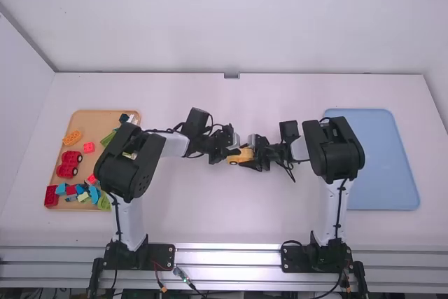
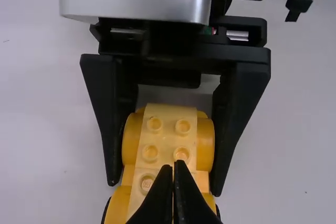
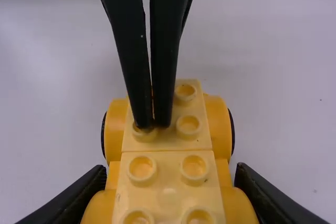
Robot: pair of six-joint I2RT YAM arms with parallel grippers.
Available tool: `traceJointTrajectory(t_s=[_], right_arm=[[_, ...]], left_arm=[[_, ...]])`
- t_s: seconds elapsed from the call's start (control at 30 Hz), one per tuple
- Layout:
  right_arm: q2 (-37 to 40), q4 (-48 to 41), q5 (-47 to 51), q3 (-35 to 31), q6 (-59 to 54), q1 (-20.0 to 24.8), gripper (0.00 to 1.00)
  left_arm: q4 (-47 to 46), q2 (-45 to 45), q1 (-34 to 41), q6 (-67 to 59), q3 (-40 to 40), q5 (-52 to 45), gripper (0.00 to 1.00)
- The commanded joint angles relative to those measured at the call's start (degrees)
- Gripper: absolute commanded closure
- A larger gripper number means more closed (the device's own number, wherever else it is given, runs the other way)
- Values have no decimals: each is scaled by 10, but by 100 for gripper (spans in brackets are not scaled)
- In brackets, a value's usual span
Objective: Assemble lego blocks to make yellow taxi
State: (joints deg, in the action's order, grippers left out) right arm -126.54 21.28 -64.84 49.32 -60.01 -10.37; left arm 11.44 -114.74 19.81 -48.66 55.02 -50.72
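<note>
Left pincer (image 1: 239, 150) partly hides the yellow car (image 3: 167, 179).

Yellow studded plastic car (image 1: 241, 156) between jaws of right black two-finger tool (image 1: 248, 155), left black two-finger tool (image 1: 236, 150) over its studs, midway across white desk (image 1: 210, 222), tan rectangular tray (image 1: 101, 118) of multicoloured plastic blocks (image 1: 70, 164) at left, blue rectangular tray (image 1: 388, 155) at right

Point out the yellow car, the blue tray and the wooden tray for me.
Yellow car (image 3: 168, 177): right wrist view, studded top.
Blue tray (image 1: 385, 166): high view, bare floor.
Wooden tray (image 1: 95, 121): high view, bare floor.
</note>
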Motion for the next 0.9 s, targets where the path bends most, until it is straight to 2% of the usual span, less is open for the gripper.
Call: traceJointTrajectory(t_s=[0.0, 0.3, 0.33, 0.37, 0.43, 0.47, 0.53, 0.73, 0.87], right_arm=[[-9, -3, -7, 5, 2, 2, 39], [-9, -3, -7, 5, 2, 2, 39], [-9, -3, -8, 5, 2, 2, 36], [-9, -3, -8, 5, 2, 2, 30], [-9, -3, -11, 5, 2, 2, 21], [-9, -3, -14, 5, 2, 2, 12], [-7, -2, -12, 5, 2, 3, 0], [30, -12, -13, 5, 71, 24, 1], [92, -81, -4, 5, 61, 42, 1]], left_arm=[[-20, -18, -3, -1, -15, 76, 98], [-19, 89, -3, 44, 25, 74, 98], [-20, 110, -5, 59, 28, 88, 98], [-19, 127, -10, 72, 28, 99, 87], [-23, 145, -14, 73, 28, 105, 56], [-29, 157, -17, 73, 28, 114, 1], [-45, 174, -24, 73, 28, 134, 1], [-99, 188, -33, 72, 27, 145, 1], [-118, 188, -37, 69, 27, 190, 1]])
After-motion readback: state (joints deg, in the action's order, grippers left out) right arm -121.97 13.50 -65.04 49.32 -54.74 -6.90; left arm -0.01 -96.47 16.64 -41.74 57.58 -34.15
